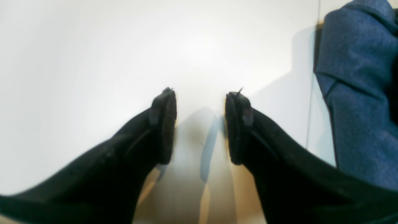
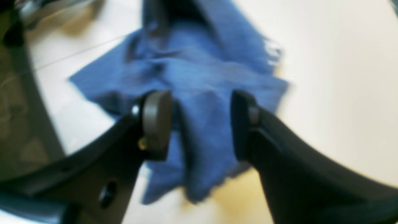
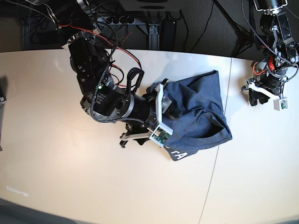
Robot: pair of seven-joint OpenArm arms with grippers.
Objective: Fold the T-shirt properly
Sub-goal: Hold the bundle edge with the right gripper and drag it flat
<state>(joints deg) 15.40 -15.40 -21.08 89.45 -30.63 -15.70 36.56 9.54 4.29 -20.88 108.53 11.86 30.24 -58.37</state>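
Note:
The T-shirt lies crumpled in a blue-grey heap at the table's middle, with a strip of white lettering showing at its near edge. My right gripper hovers over the heap, open, with its two fingers well above the cloth and nothing between them. In the base view that arm covers the heap's left side, and its gripper is plainly visible. My left gripper stands open over bare white table, to the right of the shirt, and holds nothing. In the base view this gripper sits at the far right.
The white table has a seam running under the shirt's right side. Behind the table's far edge, cables and a dark rack fill the background. A small dark object sits at the left edge.

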